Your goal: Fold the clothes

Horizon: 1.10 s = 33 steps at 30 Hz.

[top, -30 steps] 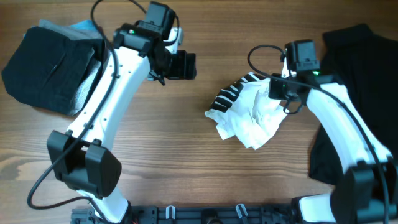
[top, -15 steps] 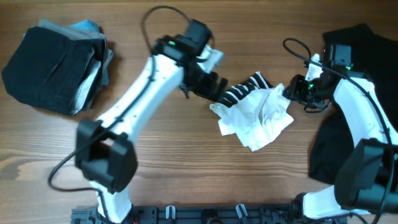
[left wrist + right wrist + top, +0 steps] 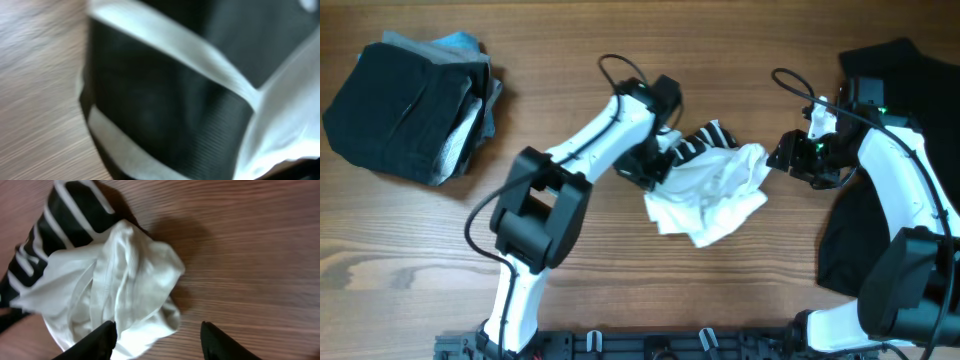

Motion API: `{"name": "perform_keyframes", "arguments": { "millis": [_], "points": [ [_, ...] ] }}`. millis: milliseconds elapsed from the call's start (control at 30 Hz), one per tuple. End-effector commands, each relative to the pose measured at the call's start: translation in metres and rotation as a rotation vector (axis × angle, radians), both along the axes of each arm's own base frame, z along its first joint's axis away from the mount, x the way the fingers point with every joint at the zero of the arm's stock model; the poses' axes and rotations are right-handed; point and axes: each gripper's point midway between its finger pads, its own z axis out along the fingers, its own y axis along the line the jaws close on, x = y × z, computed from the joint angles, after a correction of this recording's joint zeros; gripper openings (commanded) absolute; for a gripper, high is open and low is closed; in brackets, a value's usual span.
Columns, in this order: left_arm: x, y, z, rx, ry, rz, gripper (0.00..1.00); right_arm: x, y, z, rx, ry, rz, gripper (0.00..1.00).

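One T-shirt (image 3: 712,188), just beside right gripper (image 3: 780,159)

my arms (image 3: 595,145) are white shells with black joints, thin black cables (image 3: 616,58) looping off them, and matte black fingers (image 3: 100,340).

The picture is blurred and taken from very close. A black-and-white cloth (image 3: 165,120) fills nearly the whole frame, from the centre to the right edge. A white stripe (image 3: 190,52) runs diagonally from the upper left down toward the right. A lower stripe (image 3: 115,145) curves along the cloth's lower-left edge. The wood-grain table (image 3: 35,100) shows along the left side.
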Motion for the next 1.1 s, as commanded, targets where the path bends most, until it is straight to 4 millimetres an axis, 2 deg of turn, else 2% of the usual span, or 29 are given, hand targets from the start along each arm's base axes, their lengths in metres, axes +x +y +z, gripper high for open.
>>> {"name": "perform_keyframes", "arguments": {
  "millis": [0,67,100,133,167,200,233,300,367,400,433,500,567,600,667,700,767,833,867,900,933,967,1000,1033,1067],
  "points": [
    [0.012,0.023,-0.004,0.029,0.013,0.071,0.04,0.002,0.041,0.012,0.108,-0.086,0.168,0.61],
    [0.011,0.020,-0.002,-0.003,0.031,0.084,0.07,0.000,0.065,0.002,0.101,-0.086,0.209,0.64],
    [0.011,0.020,-0.002,-0.002,0.030,0.083,0.13,-0.003,0.076,-0.007,0.096,-0.069,0.197,0.65],
    [0.011,0.020,-0.002,-0.002,0.030,0.082,0.22,-0.006,0.082,-0.016,0.077,-0.048,0.172,0.52],
    [0.011,0.020,-0.003,-0.002,0.030,0.082,0.24,-0.009,0.081,-0.030,0.028,-0.004,0.097,0.22],
    [0.011,0.020,-0.002,-0.002,0.030,0.083,0.24,-0.016,0.074,-0.043,-0.035,0.050,0.021,0.11],
    [0.012,0.022,-0.003,-0.002,0.030,0.088,0.24,-0.028,0.069,-0.052,-0.063,0.103,-0.016,0.04],
    [0.013,0.024,-0.002,-0.001,0.031,0.096,0.22,-0.054,0.061,-0.057,-0.097,0.211,-0.020,0.04],
    [0.014,0.028,-0.002,0.002,0.037,0.106,0.17,-0.077,0.039,-0.058,-0.201,0.309,-0.053,0.04],
    [0.015,0.029,-0.002,0.002,0.037,0.111,0.14,-0.079,0.035,-0.057,-0.224,0.307,-0.041,0.30],
    [0.015,0.030,-0.002,0.002,0.037,0.112,0.13,-0.075,0.035,-0.055,-0.221,0.286,-0.020,0.36],
    [0.016,0.031,-0.002,0.002,0.037,0.115,0.15,-0.054,0.045,-0.037,-0.174,0.176,0.053,0.32],
    [0.014,0.032,-0.002,0.006,0.044,0.115,0.19,-0.027,0.061,0.012,-0.091,-0.013,0.121,0.30],
    [0.013,0.032,-0.002,0.007,0.047,0.115,0.19,-0.018,0.062,0.028,-0.084,-0.074,0.091,0.39],
    [0.015,0.031,-0.002,0.004,0.043,0.115,0.22,0.002,0.064,0.043,-0.059,-0.159,0.011,0.44],
    [0.016,0.030,-0.002,-0.003,0.038,0.115,0.23,0.012,0.065,0.041,-0.053,-0.184,-0.006,0.55],
    [0.016,0.026,-0.001,-0.023,0.041,0.118,0.24,0.031,0.065,0.025,-0.055,-0.220,-0.021,0.56],
    [0.016,0.026,-0.001,-0.025,0.043,0.119,0.25,0.041,0.072,-0.003,-0.028,-0.175,-0.023,0.58],
    [0.016,0.026,-0.001,-0.025,0.043,0.119,0.25,0.038,0.079,-0.016,0.006,-0.133,0.004,0.66],
    [0.016,0.026,-0.001,-0.026,0.043,0.119,0.25,0.028,0.087,-0.031,0.042,-0.077,0.073,0.66],
    [0.016,0.026,-0.001,-0.026,0.043,0.119,0.25,0.019,0.081,-0.043,0.007,-0.019,0.070,0.55],
    [0.016,0.026,-0.001,-0.026,0.043,0.119,0.25,0.012,0.073,-0.048,-0.034,0.016,0.061,0.28],
    [0.016,0.026,-0.001,-0.026,0.042,0.118,0.26,0.003,0.064,-0.048,-0.084,0.048,0.053,0.12],
    [0.016,0.026,-0.001,-0.026,0.042,0.118,0.26,-0.006,0.052,-0.044,-0.144,0.072,0.043,0.04],
    [0.016,0.026,-0.001,-0.026,0.042,0.118,0.26,-0.012,0.045,-0.040,-0.183,0.083,0.036,0.04]
  ]
}}
